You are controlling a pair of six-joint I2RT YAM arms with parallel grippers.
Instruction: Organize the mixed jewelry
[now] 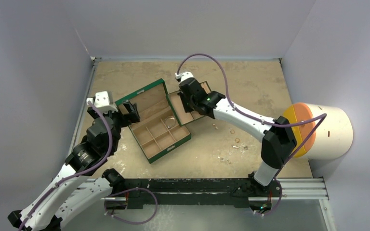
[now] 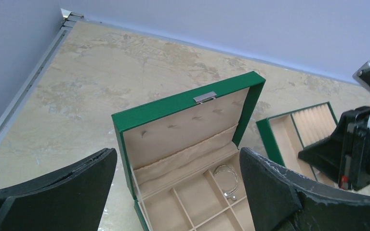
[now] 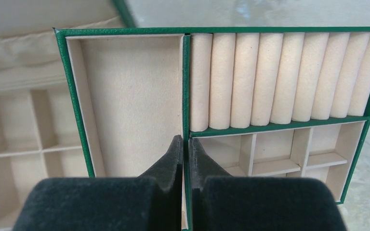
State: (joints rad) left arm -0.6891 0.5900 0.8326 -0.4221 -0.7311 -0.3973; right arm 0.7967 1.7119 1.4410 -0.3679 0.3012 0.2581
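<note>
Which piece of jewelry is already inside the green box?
The thin silvery hoop, lying in one compartment of the green box. The other small pieces are scattered on the table, outside it.

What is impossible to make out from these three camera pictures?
- Tiny gold and silver jewelry pieces, top view: too small to tell rings from studs.
- Green compartment box, left wrist view: front cells hidden by the bottom edge and the open left pincer.
- Green insert tray, top view: partly covered by right pincer.
</note>
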